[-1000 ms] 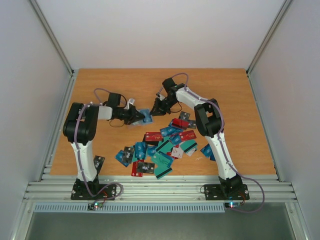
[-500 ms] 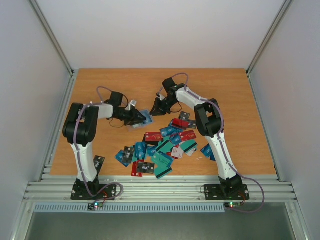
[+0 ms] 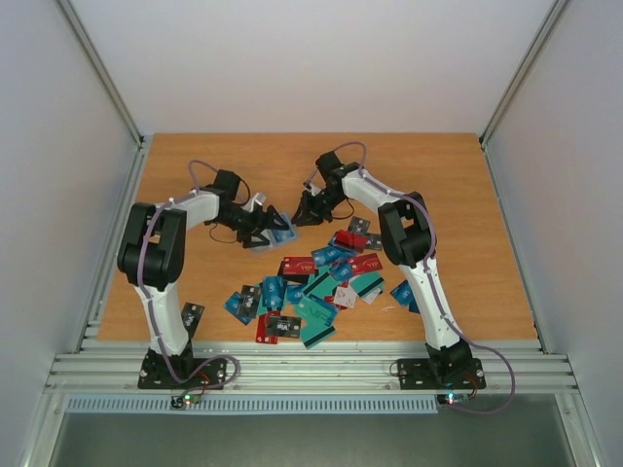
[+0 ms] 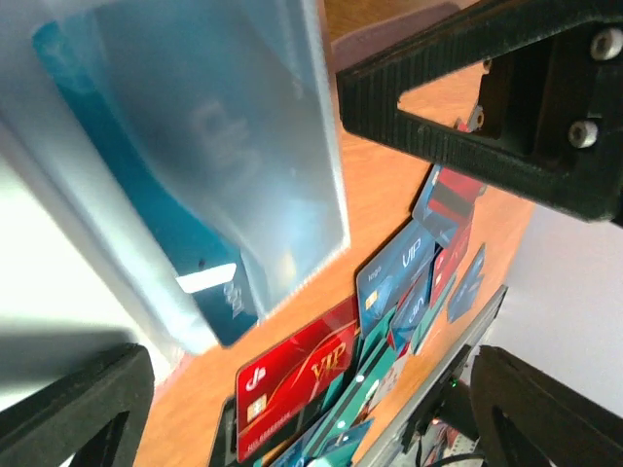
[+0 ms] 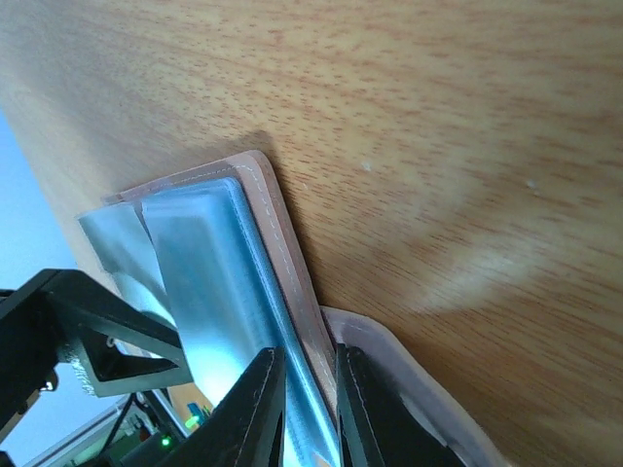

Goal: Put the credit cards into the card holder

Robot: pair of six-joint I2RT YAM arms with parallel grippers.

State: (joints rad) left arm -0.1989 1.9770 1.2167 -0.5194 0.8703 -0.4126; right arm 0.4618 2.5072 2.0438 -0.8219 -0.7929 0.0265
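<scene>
Both fingers [image 5: 255, 413] of the right hand [image 5: 307, 362] pinch the card holder's [image 5: 284, 248] clear pocket; the left hand [image 4: 307, 375] gapes wide.

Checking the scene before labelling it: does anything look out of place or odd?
The credit cards lie in an untidy, overlapping heap at the table's near middle. One dark card sits apart from the heap, beside the left arm's base. Nothing looks damaged.

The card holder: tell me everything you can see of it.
The card holder lies open on the wooden table. Its tan, leather-like cover has a stitched rim; translucent light-blue plastic pockets fan up from it. The right gripper pinches a pocket and the cover edge. A teal card sits partly inside one pocket.
</scene>
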